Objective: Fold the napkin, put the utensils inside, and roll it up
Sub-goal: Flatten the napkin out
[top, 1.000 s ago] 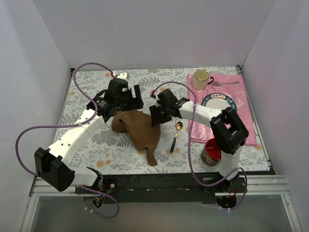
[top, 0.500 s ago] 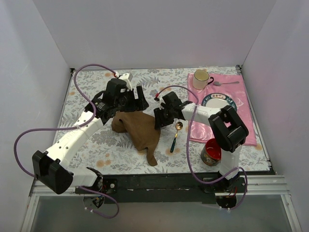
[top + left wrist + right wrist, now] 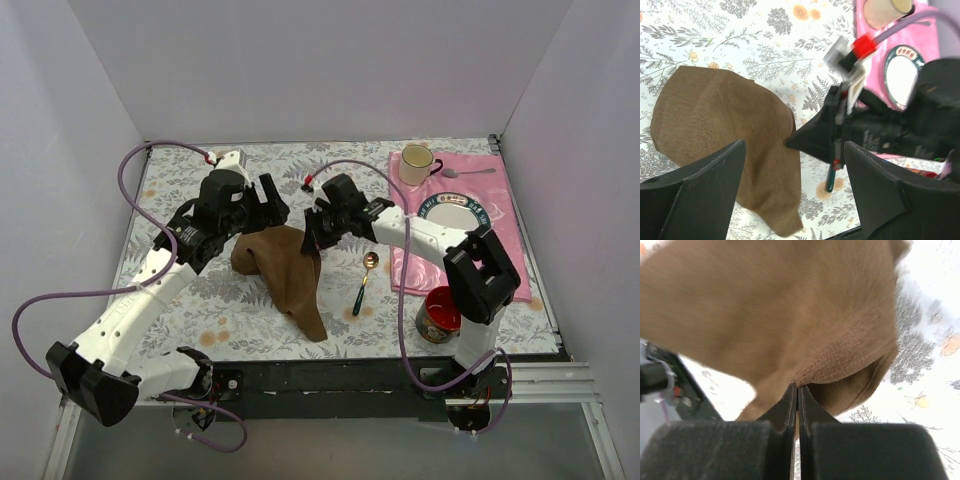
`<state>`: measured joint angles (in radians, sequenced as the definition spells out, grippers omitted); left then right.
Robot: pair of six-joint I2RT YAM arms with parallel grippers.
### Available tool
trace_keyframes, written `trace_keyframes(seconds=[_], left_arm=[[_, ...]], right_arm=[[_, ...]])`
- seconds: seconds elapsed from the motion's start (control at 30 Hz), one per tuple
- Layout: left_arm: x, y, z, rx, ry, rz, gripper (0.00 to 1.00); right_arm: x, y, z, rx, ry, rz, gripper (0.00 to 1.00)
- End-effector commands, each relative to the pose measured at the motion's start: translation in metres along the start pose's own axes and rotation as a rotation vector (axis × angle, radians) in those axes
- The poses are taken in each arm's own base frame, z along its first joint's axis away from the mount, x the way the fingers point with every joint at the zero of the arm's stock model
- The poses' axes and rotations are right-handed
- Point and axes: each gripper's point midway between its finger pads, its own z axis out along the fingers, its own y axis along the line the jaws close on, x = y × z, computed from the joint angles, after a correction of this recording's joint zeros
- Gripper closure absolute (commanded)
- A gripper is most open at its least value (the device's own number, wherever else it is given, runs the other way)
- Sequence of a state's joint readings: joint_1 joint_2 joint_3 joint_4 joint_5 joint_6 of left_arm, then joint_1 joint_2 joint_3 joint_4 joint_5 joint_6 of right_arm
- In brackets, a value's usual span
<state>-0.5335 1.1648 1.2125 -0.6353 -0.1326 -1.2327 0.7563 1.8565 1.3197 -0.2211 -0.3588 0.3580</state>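
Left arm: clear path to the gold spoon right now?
Probably not directly. The right gripper, shut on the napkin, sits between the open left gripper and the spoon, so a detour looks needed.

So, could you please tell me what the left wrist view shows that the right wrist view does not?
Only the left wrist view shows the napkin's whole outline, the left gripper open above it, part of the spoon, the pink placemat, the plate and the cup. Only the right wrist view shows, close up, the napkin's stitched hem pinched between shut fingers. Both show the napkin, the floral tablecloth and the right gripper.
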Motion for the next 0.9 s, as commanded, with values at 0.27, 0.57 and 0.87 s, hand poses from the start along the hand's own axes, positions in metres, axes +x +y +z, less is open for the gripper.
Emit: trace_keyframes(seconds=[0.27,0.57,0.87], left_arm=[[-0.081,0.003,-0.078,-0.008,-0.366,-0.202,0.2],[-0.053,0.051,-0.082,-0.267,-0.288,-0.269,0.12],[0.037,0.068,-0.041,-0.361,0.05,-0.287,0.1]], right_arm=[[-0.105,0.114,-0.071,-0.122,-0.197,-0.191,0.99],[-0.007,0.162,-0.021,-0.383,-0.039,-0.145,0.7],[-0.033,0.044,-0.09,-0.128,-0.23,-0.048,0.25]])
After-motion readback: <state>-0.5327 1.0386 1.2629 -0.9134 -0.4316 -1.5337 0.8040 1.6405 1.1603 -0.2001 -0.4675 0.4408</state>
